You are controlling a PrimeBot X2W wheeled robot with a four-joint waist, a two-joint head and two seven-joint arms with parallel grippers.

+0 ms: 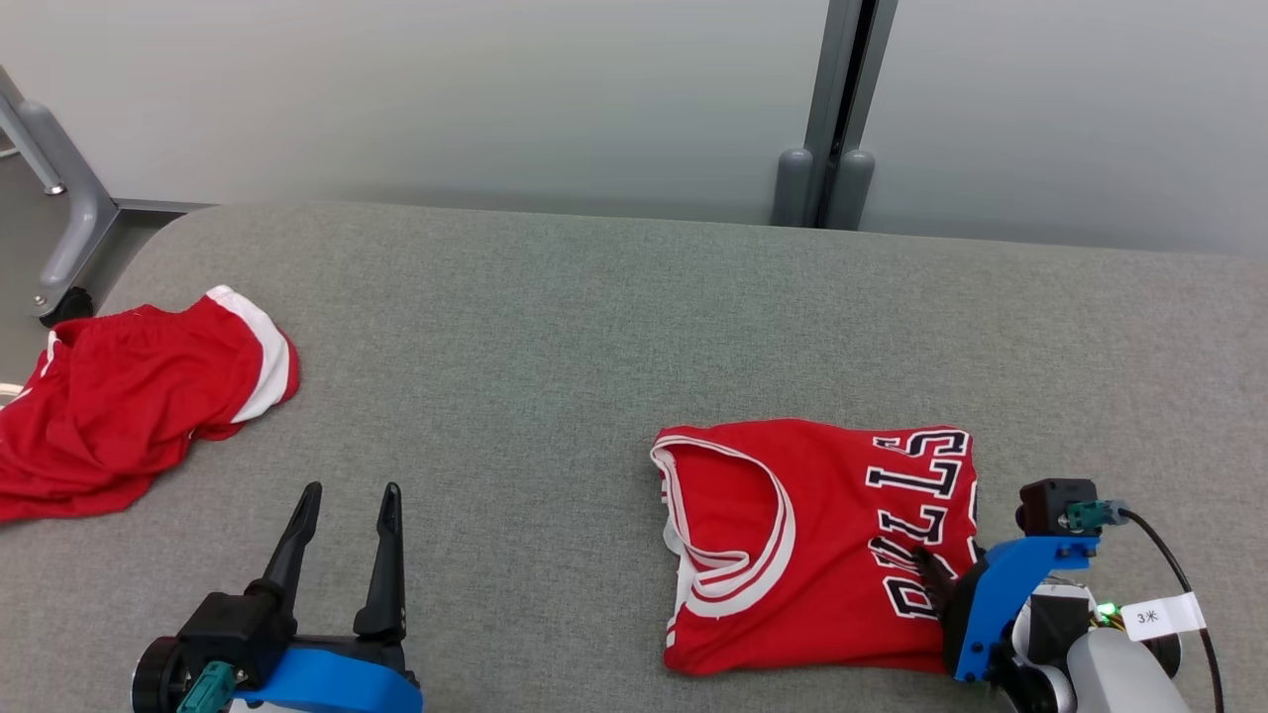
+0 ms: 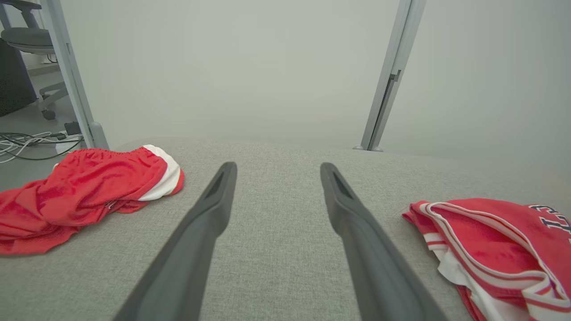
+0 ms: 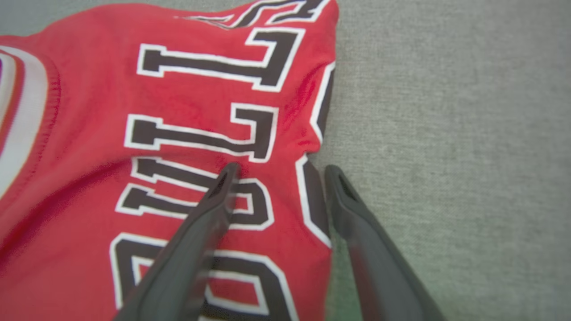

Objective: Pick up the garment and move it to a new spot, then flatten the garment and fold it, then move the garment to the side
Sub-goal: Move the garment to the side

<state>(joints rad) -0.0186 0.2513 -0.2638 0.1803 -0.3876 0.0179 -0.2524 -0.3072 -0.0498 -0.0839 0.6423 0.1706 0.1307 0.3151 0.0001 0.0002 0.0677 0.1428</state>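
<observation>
Folded jersey at 4 o'clock on the table, your right gripper spread wide astride its 4 o'clock edge, left gripper parted and empty at 7 o'clock: catch every layer before you pinch, lest the fold slip apart.

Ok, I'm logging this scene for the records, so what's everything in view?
jersey: one, red with black-and-white lettering, folded on the table's right side
shorts: one, red with white trim, crumpled at the table's left edge
table: one, grey fabric top, under both garments
partition post: one, grey, behind the table
cables: several, black and white, on the floor at left
left gripper: one, dark fingers, open over bare table between the garments
right gripper: one, dark fingers, open at the jersey's right edge
</observation>
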